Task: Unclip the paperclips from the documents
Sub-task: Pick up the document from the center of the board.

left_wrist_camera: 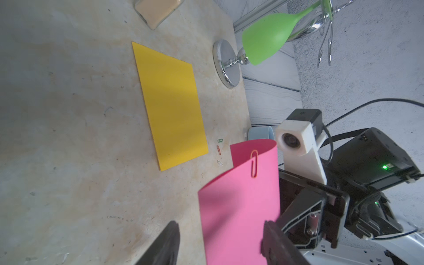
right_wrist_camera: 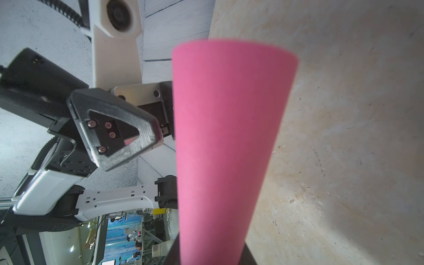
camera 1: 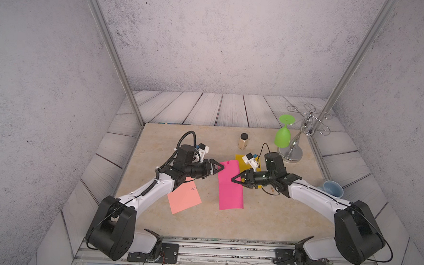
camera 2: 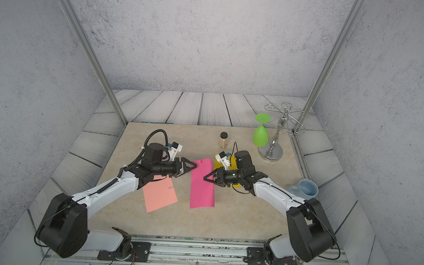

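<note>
My right gripper (camera 1: pixel 234 179) is shut on the magenta document (camera 1: pixel 230 186) and holds it curled and raised off the table; in the right wrist view the sheet (right_wrist_camera: pixel 229 137) rises from between the jaws. An orange paperclip (left_wrist_camera: pixel 254 164) sits on its far edge. My left gripper (camera 1: pixel 218 167) stands open at the sheet's far left corner, and its fingers (left_wrist_camera: pixel 165 243) straddle the sheet's lower part. The salmon document (camera 1: pixel 185 199) lies flat under the left arm and carries a blue paperclip (camera 1: pixel 193 188). The yellow document (left_wrist_camera: pixel 171 105) lies flat beyond, mostly hidden under the right arm in both top views.
Three loose paperclips, green (left_wrist_camera: pixel 220 140), red (left_wrist_camera: pixel 219 149) and silver (left_wrist_camera: pixel 219 163), lie beside the yellow sheet. A chrome glass rack (camera 1: pixel 292 152) holding a green glass (camera 1: pixel 283 134) stands at the back right, a spice jar (camera 1: pixel 243 141) behind centre, a blue cup (camera 1: pixel 332 188) upright at the right.
</note>
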Action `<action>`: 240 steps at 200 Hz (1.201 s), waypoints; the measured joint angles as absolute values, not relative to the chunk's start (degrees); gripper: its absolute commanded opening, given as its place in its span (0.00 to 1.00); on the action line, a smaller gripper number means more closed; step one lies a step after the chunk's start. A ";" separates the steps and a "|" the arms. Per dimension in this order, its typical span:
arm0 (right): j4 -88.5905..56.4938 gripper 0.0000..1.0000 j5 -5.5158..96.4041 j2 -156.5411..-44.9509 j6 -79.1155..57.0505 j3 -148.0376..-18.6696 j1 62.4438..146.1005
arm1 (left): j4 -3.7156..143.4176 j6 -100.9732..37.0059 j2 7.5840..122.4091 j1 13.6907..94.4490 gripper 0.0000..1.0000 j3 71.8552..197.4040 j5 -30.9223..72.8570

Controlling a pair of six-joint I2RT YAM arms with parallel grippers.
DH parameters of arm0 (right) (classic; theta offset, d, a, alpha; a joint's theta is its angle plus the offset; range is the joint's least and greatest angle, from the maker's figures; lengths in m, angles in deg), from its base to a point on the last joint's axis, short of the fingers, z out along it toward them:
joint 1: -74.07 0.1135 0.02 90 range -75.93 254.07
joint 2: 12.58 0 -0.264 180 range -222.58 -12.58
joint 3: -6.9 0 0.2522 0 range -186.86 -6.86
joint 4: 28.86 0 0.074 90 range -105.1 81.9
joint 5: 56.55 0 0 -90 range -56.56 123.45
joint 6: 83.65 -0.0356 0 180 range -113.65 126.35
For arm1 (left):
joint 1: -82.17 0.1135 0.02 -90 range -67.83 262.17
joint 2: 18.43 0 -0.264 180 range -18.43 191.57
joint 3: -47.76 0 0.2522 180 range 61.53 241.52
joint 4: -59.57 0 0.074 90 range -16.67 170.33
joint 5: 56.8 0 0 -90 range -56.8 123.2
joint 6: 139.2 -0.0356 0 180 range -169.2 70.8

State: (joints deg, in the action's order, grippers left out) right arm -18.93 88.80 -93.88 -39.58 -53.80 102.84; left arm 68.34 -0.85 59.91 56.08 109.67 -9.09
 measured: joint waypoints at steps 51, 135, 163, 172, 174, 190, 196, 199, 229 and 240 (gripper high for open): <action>-20.51 0.29 89.76 -93.88 -40.26 -54.17 104.24 | 64.45 1.34 60.74 56.08 0.46 109.23 -11.49; -20.94 0.29 89.58 -96.76 -40.59 -55.42 104.24 | 62.74 1.82 59.50 56.06 0.34 108.31 -13.41; -21.73 0.28 89.61 -96.89 -41.24 -56.36 104.27 | 62.77 1.84 59.48 55.95 0.33 107.92 -13.63; -21.99 0.28 89.63 -96.89 -41.44 -56.58 104.29 | 62.77 1.82 59.48 55.80 0.33 107.85 -13.63; -22.06 0.28 89.63 -96.89 -41.46 -56.64 104.29 | 62.77 1.82 59.48 55.78 0.33 107.83 -13.63; -22.28 0.28 89.63 -96.89 -41.68 -56.95 104.44 | 62.50 1.84 59.48 55.69 0.30 107.57 -13.61; -22.39 0.28 89.61 -96.89 -41.68 -56.99 104.57 | 62.31 1.86 59.48 55.69 0.28 107.41 -13.59; -22.39 0.28 89.61 -96.89 -41.68 -56.99 104.62 | 62.28 1.97 59.48 55.69 0.28 107.39 -13.59; -22.47 0.28 89.43 -96.92 -41.83 -56.99 105.23 | 61.15 2.26 59.48 55.69 0.20 107.22 -13.59; -22.50 0.28 89.41 -96.92 -41.88 -56.97 105.38 | 60.86 2.26 59.48 55.69 0.17 107.22 -13.57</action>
State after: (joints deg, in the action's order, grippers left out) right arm -22.50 89.41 -96.92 -41.88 -56.97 105.38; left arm 60.86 2.26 59.48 55.69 107.22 -13.57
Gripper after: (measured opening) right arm 0.284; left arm 0.195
